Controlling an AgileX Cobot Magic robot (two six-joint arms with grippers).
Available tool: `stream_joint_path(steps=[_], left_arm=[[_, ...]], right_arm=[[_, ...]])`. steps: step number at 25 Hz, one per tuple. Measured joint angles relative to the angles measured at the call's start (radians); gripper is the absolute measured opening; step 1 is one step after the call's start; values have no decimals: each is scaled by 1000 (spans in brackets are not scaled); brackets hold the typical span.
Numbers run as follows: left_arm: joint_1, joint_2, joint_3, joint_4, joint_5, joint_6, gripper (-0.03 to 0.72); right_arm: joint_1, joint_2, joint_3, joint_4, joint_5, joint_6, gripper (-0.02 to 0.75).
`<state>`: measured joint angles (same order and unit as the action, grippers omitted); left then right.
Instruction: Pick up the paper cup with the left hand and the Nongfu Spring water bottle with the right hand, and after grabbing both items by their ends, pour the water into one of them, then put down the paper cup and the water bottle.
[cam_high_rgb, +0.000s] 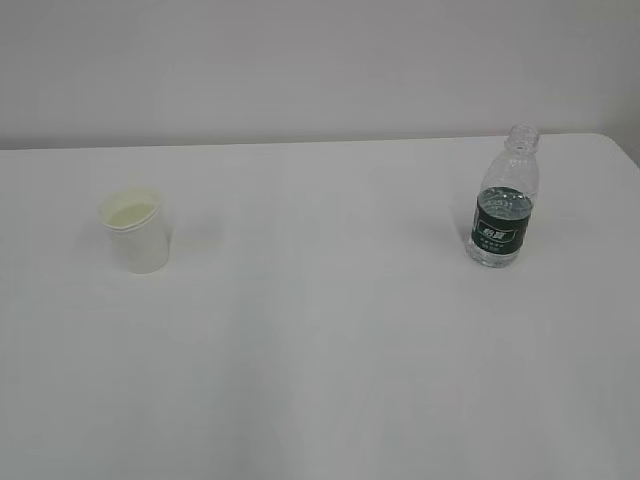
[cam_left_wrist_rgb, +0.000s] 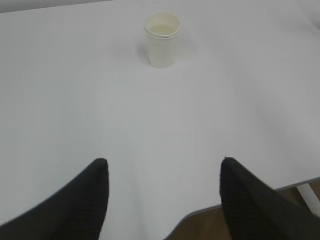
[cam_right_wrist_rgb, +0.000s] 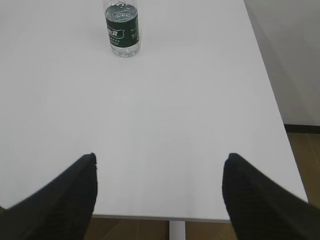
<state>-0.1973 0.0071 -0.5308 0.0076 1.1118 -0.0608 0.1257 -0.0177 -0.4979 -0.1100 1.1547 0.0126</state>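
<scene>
A plain white table (cam_high_rgb: 320, 360) fills most of the view, its surface smooth and matte. Behind it stands a pale, bare wall (cam_high_rgb: 300, 60). Past the table's near edge, brown wood-toned floor (cam_right_wrist_rgb: 300, 150) shows, with a white table leg (cam_right_wrist_rgb: 177, 230) below the tabletop.

The small clear plastic bottle (cam_high_rgb: 503, 213) has a dark green label (cam_high_rgb: 499, 233) with white letters, but they are too blurry to read.
</scene>
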Motion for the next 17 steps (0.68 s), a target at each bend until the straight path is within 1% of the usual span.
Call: stream_joint_path(steps=[17], left_arm=[[0,0,0,0,0,0,494]], right_arm=[[0,0,0,-2,-1,0,590]])
